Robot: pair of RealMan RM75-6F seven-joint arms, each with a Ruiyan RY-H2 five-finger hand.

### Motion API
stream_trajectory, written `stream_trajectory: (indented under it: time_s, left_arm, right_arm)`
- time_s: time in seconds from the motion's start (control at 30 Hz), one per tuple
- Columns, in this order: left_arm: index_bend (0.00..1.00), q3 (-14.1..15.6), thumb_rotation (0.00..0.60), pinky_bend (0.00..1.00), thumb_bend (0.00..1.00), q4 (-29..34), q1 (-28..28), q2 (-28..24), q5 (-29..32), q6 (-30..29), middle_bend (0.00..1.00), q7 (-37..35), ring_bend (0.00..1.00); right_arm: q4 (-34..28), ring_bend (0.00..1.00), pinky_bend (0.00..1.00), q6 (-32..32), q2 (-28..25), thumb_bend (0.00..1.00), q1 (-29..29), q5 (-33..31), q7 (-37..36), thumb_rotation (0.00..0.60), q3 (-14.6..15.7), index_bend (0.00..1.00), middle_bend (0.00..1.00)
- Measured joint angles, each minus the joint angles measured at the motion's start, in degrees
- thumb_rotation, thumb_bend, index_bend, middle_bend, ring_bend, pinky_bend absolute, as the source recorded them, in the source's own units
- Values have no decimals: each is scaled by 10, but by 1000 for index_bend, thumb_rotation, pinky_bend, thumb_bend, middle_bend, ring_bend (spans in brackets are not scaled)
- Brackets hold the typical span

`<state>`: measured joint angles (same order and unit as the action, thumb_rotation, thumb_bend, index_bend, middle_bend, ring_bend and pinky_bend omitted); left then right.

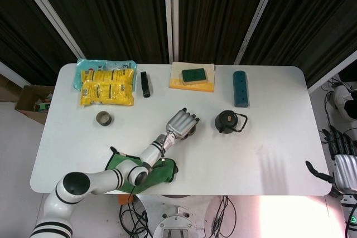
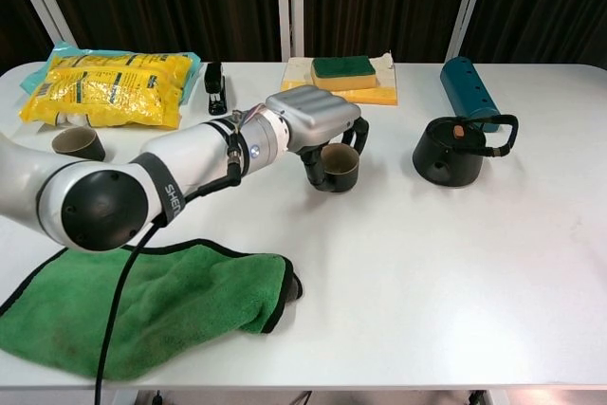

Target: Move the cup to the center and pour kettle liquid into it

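A dark brown cup [image 2: 340, 166] stands upright near the table's middle, its open mouth showing. My left hand [image 2: 314, 120] reaches over it from the left and grips it, fingers curled around its far side and thumb at the near side. In the head view the left hand [image 1: 181, 121] covers most of the cup [image 1: 192, 132]. I cannot tell whether the cup's base touches the table. The black kettle [image 2: 454, 152] with its loop handle sits a short way to the cup's right, also seen as the kettle [image 1: 227, 121]. My right hand [image 1: 341, 163] hangs off the table's right edge, fingers apart, holding nothing.
A green cloth [image 2: 142, 305] lies at the front left under my left arm. A second small brown cup, a yellow snack bag [image 2: 109, 87] and a black stapler [image 2: 214, 83] sit at the left. A sponge on a yellow board [image 2: 343, 74] and a teal cylinder [image 2: 469, 89] lie at the back.
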<state>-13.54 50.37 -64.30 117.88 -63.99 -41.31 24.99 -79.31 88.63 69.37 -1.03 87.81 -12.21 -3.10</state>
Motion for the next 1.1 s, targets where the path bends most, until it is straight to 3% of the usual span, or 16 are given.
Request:
stream_trajectory:
  time_s: [0.2,0.67,0.87,1.1]
  left_arm:
    - [271,8,600,270,248,-8,4,2,-13,-6,359,-3,365]
    - [133,15,600,254,237,20,16,-17,-35,-19,189,-10,206]
    - [114,15,600,236,207,77,30,-53,-43,-49,163,-1,175]
    - [110,22,600,225,157,228,80,-152,-51,-121,155,30,167]
  right_arm:
    - [1,0,0,1,1,221,-1,1,2,505,0,0,0]
    - [-7,0,0,3,-2,225,0,5,16,505,2,0,0]
    - [-14,0,0,4,-6,225,-2,9,26,503,1,0,0]
    - [-21,0,0,-1,-4,176,-9,20,48,503,5,0,0]
